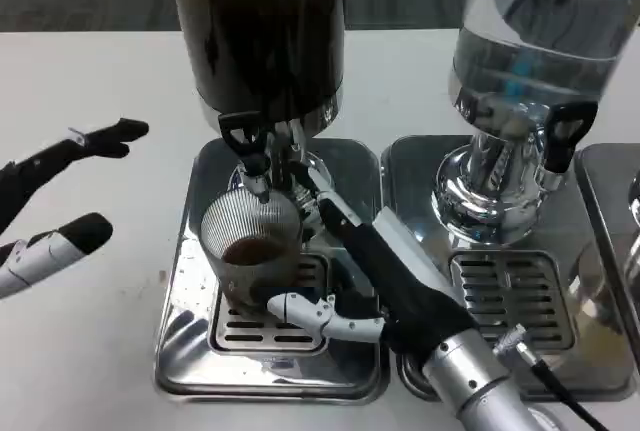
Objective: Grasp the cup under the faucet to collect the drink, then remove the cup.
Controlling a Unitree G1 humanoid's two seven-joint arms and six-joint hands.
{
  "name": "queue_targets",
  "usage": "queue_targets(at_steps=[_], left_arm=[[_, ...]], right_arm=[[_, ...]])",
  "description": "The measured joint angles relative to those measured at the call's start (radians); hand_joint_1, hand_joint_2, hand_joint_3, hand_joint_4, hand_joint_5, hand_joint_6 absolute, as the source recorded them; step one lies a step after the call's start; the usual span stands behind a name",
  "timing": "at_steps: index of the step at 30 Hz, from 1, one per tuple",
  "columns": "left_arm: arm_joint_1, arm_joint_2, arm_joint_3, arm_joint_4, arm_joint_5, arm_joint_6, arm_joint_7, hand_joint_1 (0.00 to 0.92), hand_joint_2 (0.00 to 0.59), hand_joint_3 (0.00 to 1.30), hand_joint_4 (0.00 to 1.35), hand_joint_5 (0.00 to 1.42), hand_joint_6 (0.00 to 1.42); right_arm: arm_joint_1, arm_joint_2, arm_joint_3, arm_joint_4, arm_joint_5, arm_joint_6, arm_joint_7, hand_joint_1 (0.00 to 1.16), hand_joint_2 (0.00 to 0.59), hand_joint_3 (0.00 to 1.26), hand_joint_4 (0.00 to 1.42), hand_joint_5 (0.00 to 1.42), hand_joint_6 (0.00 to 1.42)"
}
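Observation:
A ribbed clear cup (252, 243) stands on the drip tray (190, 351) under the black-handled faucet (247, 149) of the dark drink dispenser (262, 31). Brown drink sits in the cup's bottom. My right hand (365, 276) is spread open at the right of the cup, one finger reaching round its front at the base and others reaching up behind it. My left hand (55, 201) hovers over the table at the left, fingers spread apart with nothing in them.
A second dispenser (535, 41) holding clear liquid stands at the right on its own tray (515, 301), with a black faucet handle (563, 134). Another tray edge (615, 251) shows at the far right. White tabletop lies at the left.

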State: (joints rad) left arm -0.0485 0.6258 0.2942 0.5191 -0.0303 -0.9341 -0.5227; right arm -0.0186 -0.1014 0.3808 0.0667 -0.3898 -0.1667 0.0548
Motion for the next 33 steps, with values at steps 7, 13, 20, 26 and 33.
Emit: queue_targets(at_steps=[7, 13, 20, 26, 33], left_arm=[[0.006, 0.003, -0.005, 0.005, 0.000, 0.000, 0.009, 0.000, 0.088, 0.25, 0.19, 0.23, 0.18], [0.009, 0.003, -0.008, 0.006, 0.000, 0.000, 0.014, 0.000, 0.090, 0.25, 0.19, 0.23, 0.18], [0.013, 0.005, -0.015, 0.006, 0.000, 0.000, 0.015, 0.000, 0.090, 0.25, 0.19, 0.23, 0.18], [0.013, 0.010, -0.020, 0.008, 0.000, 0.000, 0.016, 0.000, 0.090, 0.25, 0.19, 0.23, 0.18], [0.013, 0.026, -0.031, 0.013, 0.000, 0.000, 0.016, 0.000, 0.090, 0.25, 0.19, 0.23, 0.18]], right_arm=[[-0.016, 0.009, 0.008, 0.011, 0.002, 0.001, 0.008, 0.63, 0.184, 0.00, 0.00, 0.00, 0.02], [-0.037, 0.017, 0.010, 0.044, 0.002, 0.001, 0.008, 0.63, 0.184, 0.00, 0.00, 0.00, 0.03], [-0.063, 0.022, 0.009, 0.085, 0.015, -0.011, 0.008, 0.62, 0.185, 0.00, 0.00, 0.00, 0.04], [-0.100, 0.026, 0.010, 0.134, 0.022, -0.019, 0.008, 0.69, 0.166, 0.00, 0.00, 0.00, 0.03], [-0.132, 0.031, 0.011, 0.184, 0.024, -0.024, 0.008, 0.70, 0.166, 0.00, 0.00, 0.00, 0.03]])
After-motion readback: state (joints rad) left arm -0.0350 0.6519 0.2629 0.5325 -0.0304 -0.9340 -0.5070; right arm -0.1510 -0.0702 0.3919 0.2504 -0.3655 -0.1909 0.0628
